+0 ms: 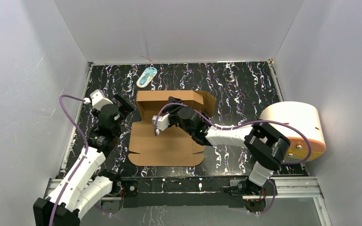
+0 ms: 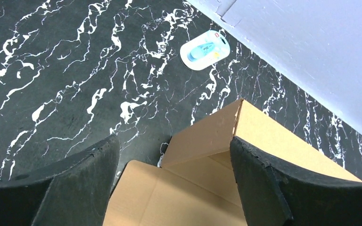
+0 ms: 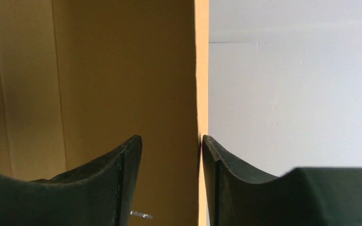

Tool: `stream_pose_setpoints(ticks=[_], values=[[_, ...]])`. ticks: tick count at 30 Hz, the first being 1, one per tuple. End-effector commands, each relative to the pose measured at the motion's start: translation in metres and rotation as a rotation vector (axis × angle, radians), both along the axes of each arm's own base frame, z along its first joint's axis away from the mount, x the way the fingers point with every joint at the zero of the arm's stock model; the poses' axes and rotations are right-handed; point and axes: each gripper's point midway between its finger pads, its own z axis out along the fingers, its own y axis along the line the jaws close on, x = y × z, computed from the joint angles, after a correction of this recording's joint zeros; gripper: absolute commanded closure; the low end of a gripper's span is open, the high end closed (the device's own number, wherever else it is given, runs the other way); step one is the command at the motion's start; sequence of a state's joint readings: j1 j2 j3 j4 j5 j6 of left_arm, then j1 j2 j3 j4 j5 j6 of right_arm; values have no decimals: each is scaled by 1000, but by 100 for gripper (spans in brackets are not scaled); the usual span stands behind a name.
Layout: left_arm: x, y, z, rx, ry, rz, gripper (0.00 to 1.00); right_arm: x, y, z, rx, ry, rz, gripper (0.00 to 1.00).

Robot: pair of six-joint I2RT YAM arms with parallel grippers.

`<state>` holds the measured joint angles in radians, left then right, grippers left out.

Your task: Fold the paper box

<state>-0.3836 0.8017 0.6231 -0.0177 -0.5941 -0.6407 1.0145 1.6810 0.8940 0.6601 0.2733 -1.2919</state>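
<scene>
Black marble-look tabletop (image 1: 245, 84) with white veins, pale grey walls (image 1: 179, 28) on three sides. The paper box (image 1: 167, 146) sits about mid-tabletop, slightly left of centre: brown corrugated cardboard, the near panel flat on the surface, the far part folded up into a back wall with side flaps.

The right arm reaches in from the right across the flat panel. The right hand (image 1: 173, 102) is at the raised far section. In the right wrist view the right hand (image 3: 172, 139) straddles an upright cardboard panel seen edge-on. One finger (image 3: 226, 179) touches the panel edge, while the other (image 3: 103, 183) stands clear of the cardboard face with a visible gap. So the hand is parted and not clamping. Which flap this is, is hard to tell from the overhead view, probably part of the back wall.

The left arm stands at the left side, and the left hand (image 1: 125, 104) is just beside the box's far-left corner. In the left wrist view the left hand (image 2: 174, 141) is spread wide and holds nothing. Its dark fingers (image 2: 75, 183) frame the box corner (image 2: 217, 141) below, apart from the cardboard.

A white-and-blue oval pack (image 1: 146, 76) lies near the back wall, apart from the box, and is also visible in the left wrist view (image 2: 205, 49). A cream cylinder with orange base (image 1: 292, 127) lies on its side at the right edge. A purple cable (image 1: 70, 113) loops off the left arm.
</scene>
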Motion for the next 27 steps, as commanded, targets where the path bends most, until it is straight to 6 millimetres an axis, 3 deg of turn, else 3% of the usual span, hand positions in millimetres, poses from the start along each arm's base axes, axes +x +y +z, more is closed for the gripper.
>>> stream_pose_setpoints(ticks=[1,7,15,21,27], values=[[8,-12,11,-88,65,-127,16,-6,-3,32,81,41,0,37],[25,-21,19,-146,121,-237,15,-18,-9,36,113,162,3,26],[37,-24,17,-130,210,-331,15,-23,-36,55,261,366,-133,22],[38,-20,13,-71,273,-343,15,-16,-71,75,493,602,-274,20],[31,-26,20,-38,295,-404,15,3,-136,75,709,784,-479,18]])
